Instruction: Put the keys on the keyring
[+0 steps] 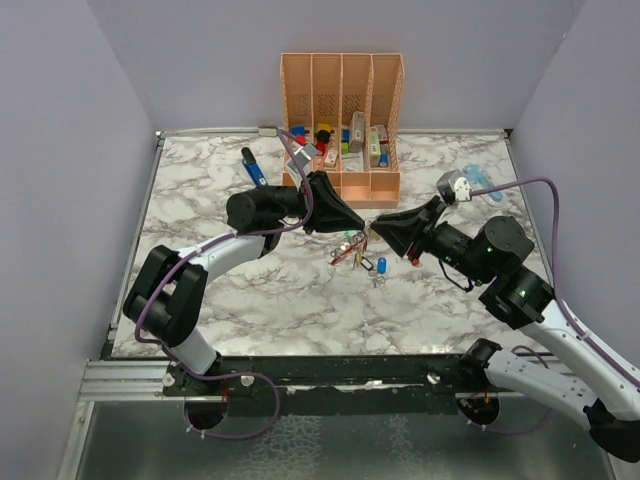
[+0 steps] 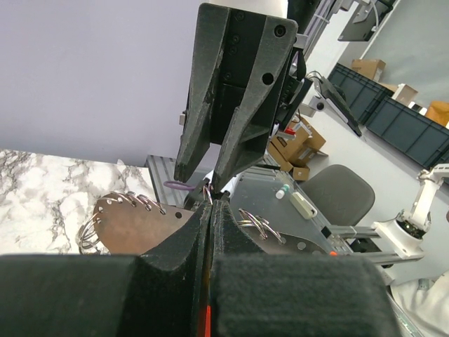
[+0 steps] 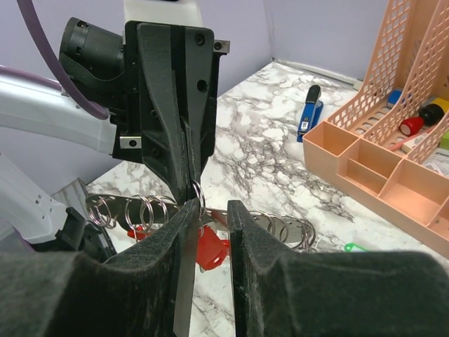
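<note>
My left gripper [image 1: 362, 230] is shut on the keyring; a small metal ring [image 3: 198, 200] sticks out of its tips and a red sliver [image 2: 201, 309] shows between its pads. My right gripper [image 1: 376, 227] meets it tip to tip above the table's middle, jaws a narrow gap apart. A flat metal blade [image 3: 184, 295] lies along its left finger, touching the ring, and a red key head [image 3: 210, 249] shows in the gap. Green and yellow keys [image 1: 350, 245] and a blue key [image 1: 382, 265] lie on the marble below.
A brown strip with several metal rings [image 3: 280, 225] lies under the grippers. The peach slotted organizer [image 1: 342, 120] stands at the back. A blue pen-like tool [image 1: 254, 167] lies to its left. A white and blue object [image 1: 470, 183] lies at the right, and a small red item [image 1: 414, 262] below my right gripper.
</note>
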